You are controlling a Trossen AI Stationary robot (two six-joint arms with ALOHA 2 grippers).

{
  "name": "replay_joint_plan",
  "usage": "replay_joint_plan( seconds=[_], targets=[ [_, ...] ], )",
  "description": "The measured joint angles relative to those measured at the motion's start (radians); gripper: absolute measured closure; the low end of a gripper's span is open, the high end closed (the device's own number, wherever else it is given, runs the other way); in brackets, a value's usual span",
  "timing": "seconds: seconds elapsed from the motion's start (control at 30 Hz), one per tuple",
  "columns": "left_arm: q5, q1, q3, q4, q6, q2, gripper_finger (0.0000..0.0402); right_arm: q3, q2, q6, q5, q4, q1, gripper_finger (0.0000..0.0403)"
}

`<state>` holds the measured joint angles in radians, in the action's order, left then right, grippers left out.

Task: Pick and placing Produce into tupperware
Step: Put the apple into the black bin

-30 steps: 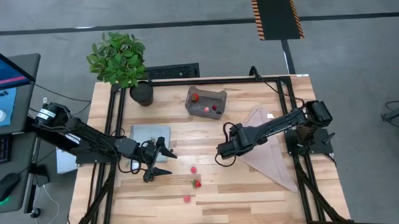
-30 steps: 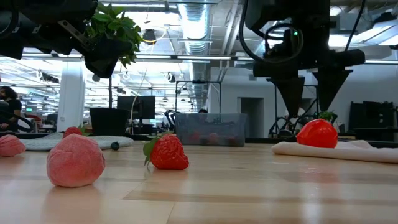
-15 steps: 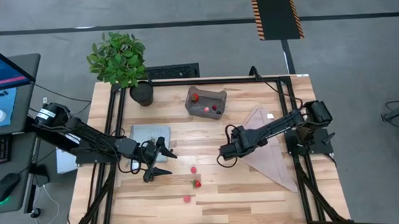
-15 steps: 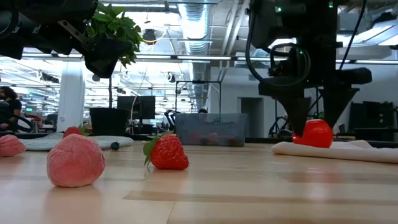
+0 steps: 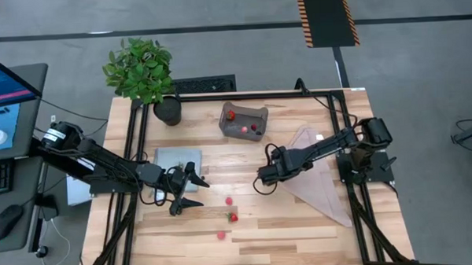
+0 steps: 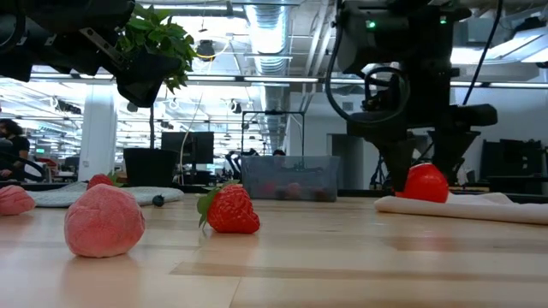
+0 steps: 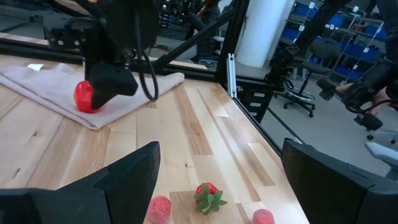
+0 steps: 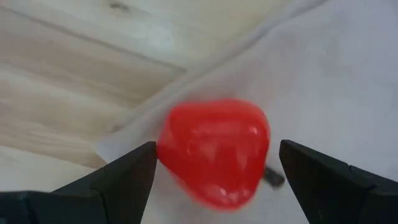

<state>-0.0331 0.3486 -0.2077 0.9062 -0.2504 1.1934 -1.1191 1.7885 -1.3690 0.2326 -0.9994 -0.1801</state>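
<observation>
Your right wrist view fills with the big red fruit (image 8: 214, 151), lying at the edge of the pale cloth (image 8: 336, 74) between your right gripper's (image 8: 214, 171) spread fingers; one finger looks to touch its side, the other stands clear. From that view alone you cannot see the rest of the table. In the low view the pink berry (image 6: 104, 221) sits nearest at lower left, then the strawberry (image 6: 232, 210) left of centre. Farther back, the right gripper (image 6: 424, 178) is down around the red fruit (image 6: 425, 183) at right. The tupperware (image 6: 289, 178) sits farther still, mid-frame, with red pieces inside. Only the high view shows you the layout: the tub (image 5: 243, 120) at upper centre and three loose berries (image 5: 229, 202) at lower centre. The right gripper (image 5: 263, 181) is at the cloth's (image 5: 316, 181) left edge, and here it hides the fruit. Your left gripper (image 5: 192, 193) waits at centre left beside the grey mat (image 5: 178, 160), fingers wide. The left wrist view looks across at those berries (image 7: 206, 196) and the fruit (image 7: 84, 96) under the right arm.
</observation>
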Motion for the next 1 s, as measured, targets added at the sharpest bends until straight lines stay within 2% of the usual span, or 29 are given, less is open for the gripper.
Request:
replay_joint_plan(
  seconds=[0.3,0.63,1.0],
  targets=[
    [0.000,0.000,0.000,-0.015,-0.005,0.000,0.0079,0.006,0.000,0.034,-0.022,0.030,0.039,0.0042],
    [0.000,0.000,0.000,-0.022,-0.004,0.000,0.0079,0.107,-0.004,0.007,-0.078,0.143,0.034,0.0045],
    [-0.005,0.000,0.000,-0.021,-0.004,0.000,0.0079,0.110,-0.003,0.015,-0.075,0.169,0.030,0.0104]
  ],
)
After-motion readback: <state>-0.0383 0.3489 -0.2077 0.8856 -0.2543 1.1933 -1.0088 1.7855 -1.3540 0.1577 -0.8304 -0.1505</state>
